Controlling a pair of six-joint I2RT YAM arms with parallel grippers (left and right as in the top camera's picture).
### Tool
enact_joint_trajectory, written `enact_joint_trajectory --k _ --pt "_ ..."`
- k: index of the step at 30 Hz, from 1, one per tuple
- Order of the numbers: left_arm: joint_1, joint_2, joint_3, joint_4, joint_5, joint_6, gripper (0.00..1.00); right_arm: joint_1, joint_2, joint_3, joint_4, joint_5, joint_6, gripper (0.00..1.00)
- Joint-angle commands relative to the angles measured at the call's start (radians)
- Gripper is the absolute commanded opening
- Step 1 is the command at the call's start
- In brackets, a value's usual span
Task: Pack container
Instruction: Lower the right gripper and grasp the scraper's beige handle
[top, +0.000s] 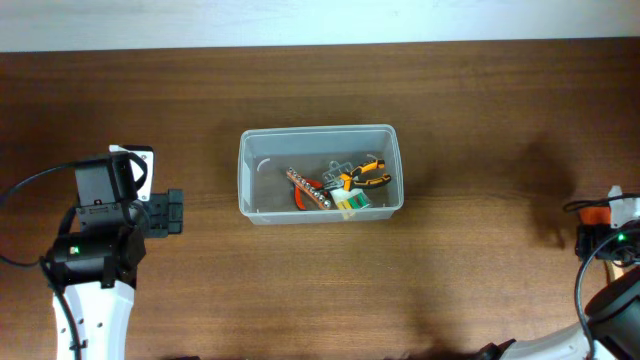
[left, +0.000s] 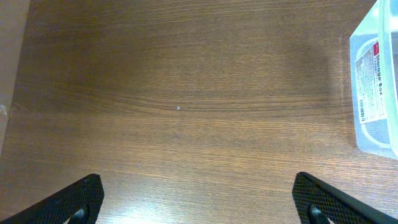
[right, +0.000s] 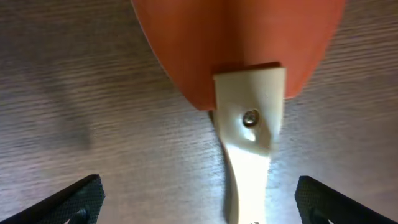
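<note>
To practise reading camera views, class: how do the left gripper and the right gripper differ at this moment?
The left gripper looks down on the table, with the container at its view's right edge; the right gripper has an orange and cream tool filling the middle of its view. Overhead, the left gripper sits nearer the container than the right gripper. Both are open, holding nothing.

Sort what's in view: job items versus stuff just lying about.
Job: container, orange-handled pliers and other small tools inside it, orange-and-cream tool by the right end effector.
Lying about: nothing else I can see on the wooden table.
</note>
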Motion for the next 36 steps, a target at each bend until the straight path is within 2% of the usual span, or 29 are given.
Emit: enact_joint_trajectory --k 1,18,36 --pt "0.005 0.003 0.017 -0.004 0.0 -0.009 0.99 -0.002 0.034 0.001 0.015 -0.014 -0.007 0.99" --pt "0.005 0.003 0.017 -0.004 0.0 -0.01 0.99 -0.021 0.095 0.097 0.016 -0.033 -0.011 0.99" --pt "0.005 0.003 0.017 -0.004 0.045 -0.013 0.99 -0.046 0.138 0.097 0.013 -0.075 -0.007 0.99"
